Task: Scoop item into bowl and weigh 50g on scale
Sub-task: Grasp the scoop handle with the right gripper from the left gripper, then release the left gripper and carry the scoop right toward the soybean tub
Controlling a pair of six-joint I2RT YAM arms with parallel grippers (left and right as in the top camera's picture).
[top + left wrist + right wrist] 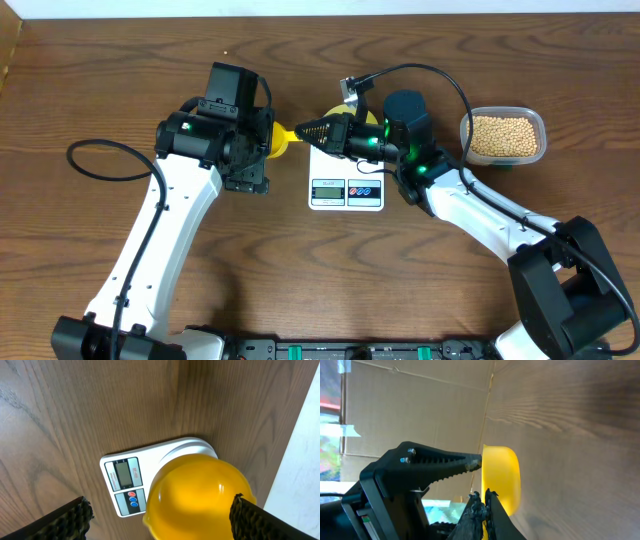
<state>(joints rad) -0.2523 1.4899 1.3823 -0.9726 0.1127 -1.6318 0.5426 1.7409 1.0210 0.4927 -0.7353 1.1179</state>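
Beans (505,137) fill the clear tub (541,125) at the right. The pale bowl (332,114) is at the far end of the white scale (347,172), mostly hidden by the right gripper (305,130). The scale's lettering is too small to read.

Left wrist view: the left gripper (162,507) stands wide apart around a brighter yellow rounded scoop (200,495). The grey display (122,474) shows no legible digits.

Right wrist view: the fingers (445,460) are pinched closed on the scoop's handle.
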